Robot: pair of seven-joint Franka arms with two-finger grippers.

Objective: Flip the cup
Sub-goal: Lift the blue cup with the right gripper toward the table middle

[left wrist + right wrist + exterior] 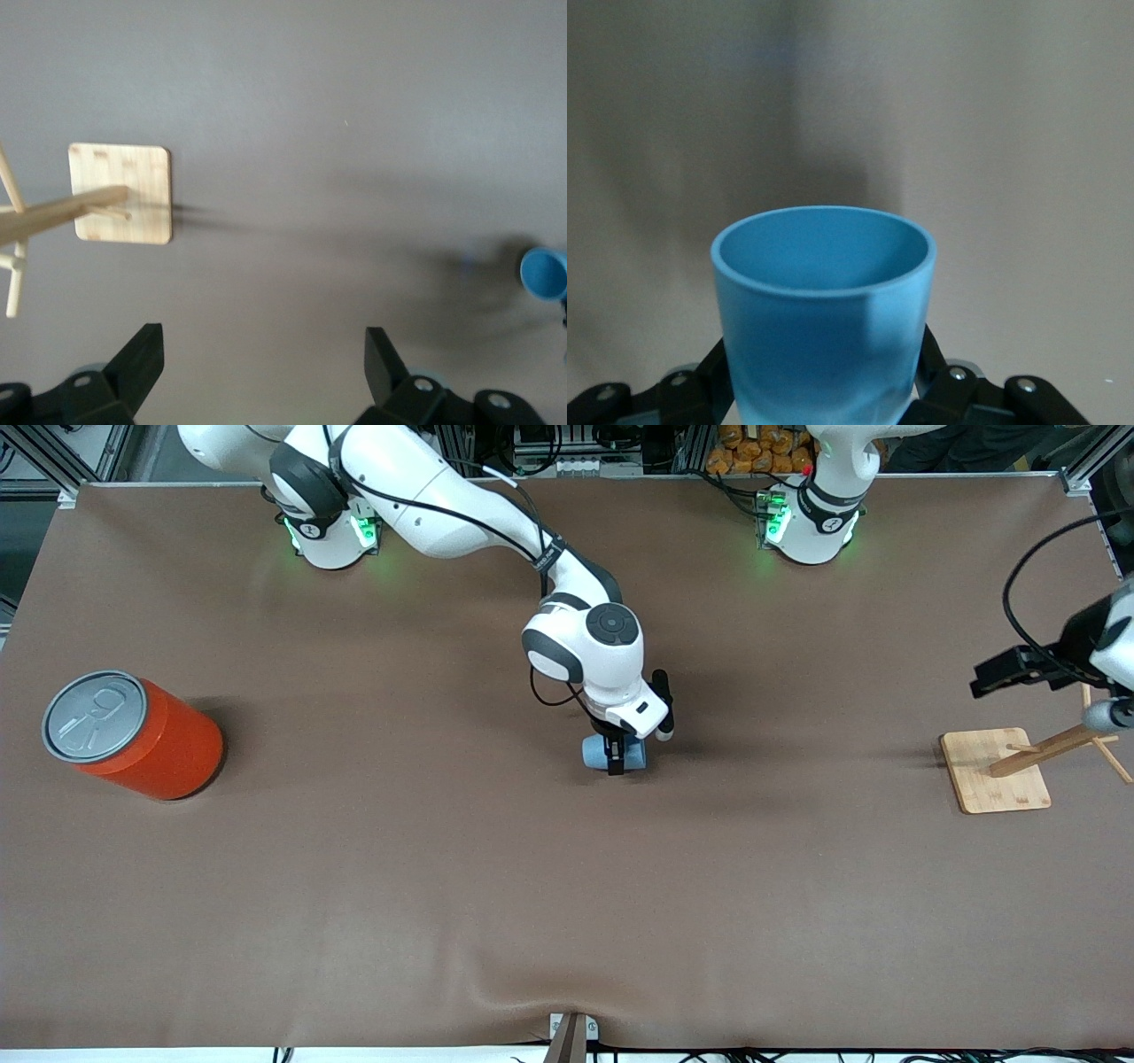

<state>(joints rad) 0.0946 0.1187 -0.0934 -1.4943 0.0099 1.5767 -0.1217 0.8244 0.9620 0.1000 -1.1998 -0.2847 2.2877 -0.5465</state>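
Cup (595,751) near the table's (443,912) middle, well apart from the orange can (133,735) at the right arm's end, and about as far from the camera as that can. Clamped between the fingers (713,367) of the right gripper (615,760), which press its wall on both sides. In the right wrist view, open mouth pointing away from the wrist along the cloth rather than up, so likely lying on its side or mid-turn; whether touching the table or just lifted, impossible to say. Grip low on the body, presumably to leave the rim free for setting down once turned.

Left gripper (257,372) moving, fingers spread wide and empty, over the bare cloth beside the wooden stand (995,769) at the left arm's end, far from the can and clear of the working arm.
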